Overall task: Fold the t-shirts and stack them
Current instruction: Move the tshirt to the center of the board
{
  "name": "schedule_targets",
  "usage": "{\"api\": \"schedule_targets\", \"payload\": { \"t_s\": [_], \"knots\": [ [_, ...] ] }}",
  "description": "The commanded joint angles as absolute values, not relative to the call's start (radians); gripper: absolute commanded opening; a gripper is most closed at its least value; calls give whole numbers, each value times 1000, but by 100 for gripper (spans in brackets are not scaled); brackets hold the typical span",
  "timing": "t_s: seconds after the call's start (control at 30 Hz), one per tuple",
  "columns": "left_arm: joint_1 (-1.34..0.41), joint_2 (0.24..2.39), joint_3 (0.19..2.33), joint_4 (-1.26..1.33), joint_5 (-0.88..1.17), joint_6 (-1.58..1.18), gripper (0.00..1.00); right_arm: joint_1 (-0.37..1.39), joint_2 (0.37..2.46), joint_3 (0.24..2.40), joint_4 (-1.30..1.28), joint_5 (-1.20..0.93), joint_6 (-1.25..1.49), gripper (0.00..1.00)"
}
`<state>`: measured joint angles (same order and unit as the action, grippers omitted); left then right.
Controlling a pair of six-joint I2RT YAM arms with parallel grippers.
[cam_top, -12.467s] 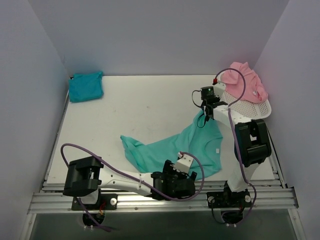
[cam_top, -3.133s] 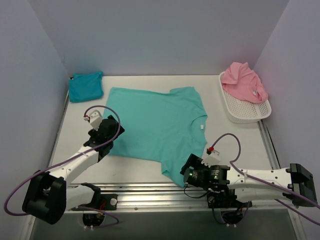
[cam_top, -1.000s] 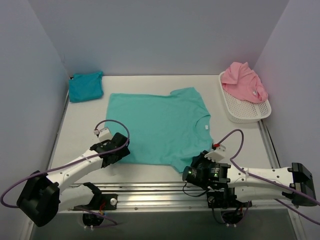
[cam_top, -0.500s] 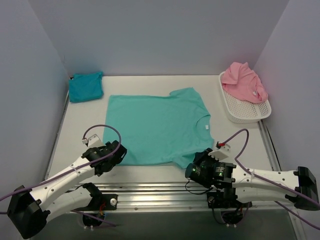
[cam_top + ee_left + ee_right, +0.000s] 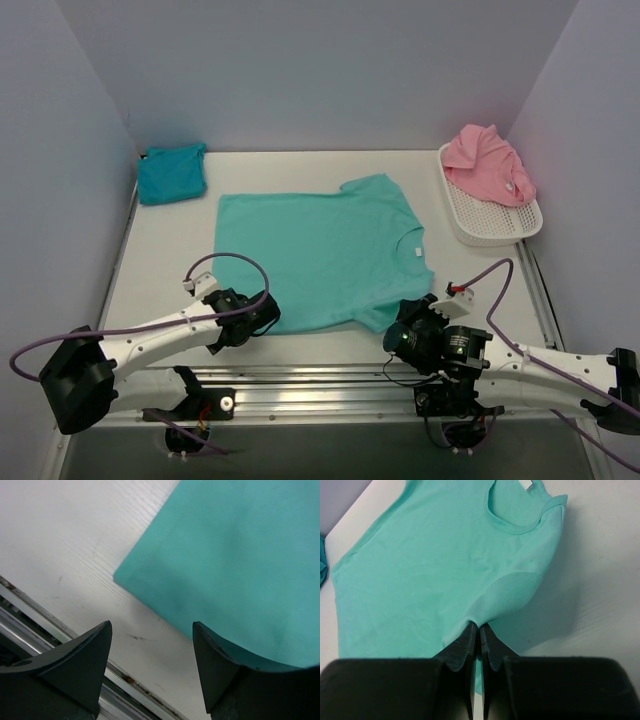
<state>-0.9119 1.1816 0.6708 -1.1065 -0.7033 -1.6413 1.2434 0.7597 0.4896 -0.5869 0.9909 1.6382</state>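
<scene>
On the white desk (image 5: 165, 255), the sea-green t-shirt (image 5: 320, 255) lies spread nearly flat across the middle, its collar and small white label (image 5: 416, 251) toward the right and its hem toward the left. The left claw (image 5: 266, 312) sits low at the near left corner of that shirt. In the left wrist view its two dark fingers (image 5: 75, 662) stand well apart, with bare desk and the hem corner (image 5: 120, 575) showing between them and nothing gripped. The right claw (image 5: 403, 334) is at the shirt's near right corner. In the right wrist view its fingers (image 5: 470, 637) are pressed together, pinching the edge of the near sleeve (image 5: 512, 592), which rises off the desk there and casts a shadow to the right. The darker turquoise-blue t-shirt (image 5: 172, 172) rests as a folded bundle in the far left corner, well apart from the spread shirt. The pink t-shirt (image 5: 488, 162) lies crumpled in the white mesh basket (image 5: 495, 225) at the far right, spilling over its far rim.
</scene>
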Motion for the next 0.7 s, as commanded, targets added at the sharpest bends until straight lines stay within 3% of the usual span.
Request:
{"api": "schedule_targets", "payload": {
  "t_s": [0.0,0.03,0.13,0.4,0.67],
  "knots": [
    [-971,1225,739,-1108,-759,-1729,75,1235,761,480,-598,1057,1611,0],
    [-974,1241,742,-1098,-761,-1730,82,1235,761,480,-600,1055,1608,0],
    [-974,1318,749,-1060,-755,-1739,90,1233,752,474,-603,1051,1609,0],
    [-983,1335,674,-983,-732,-1775,90,1229,738,466,-592,1042,1591,0],
    [-989,1330,624,-894,-703,-1779,82,1229,741,469,-589,1043,1589,0]
  ]
}}
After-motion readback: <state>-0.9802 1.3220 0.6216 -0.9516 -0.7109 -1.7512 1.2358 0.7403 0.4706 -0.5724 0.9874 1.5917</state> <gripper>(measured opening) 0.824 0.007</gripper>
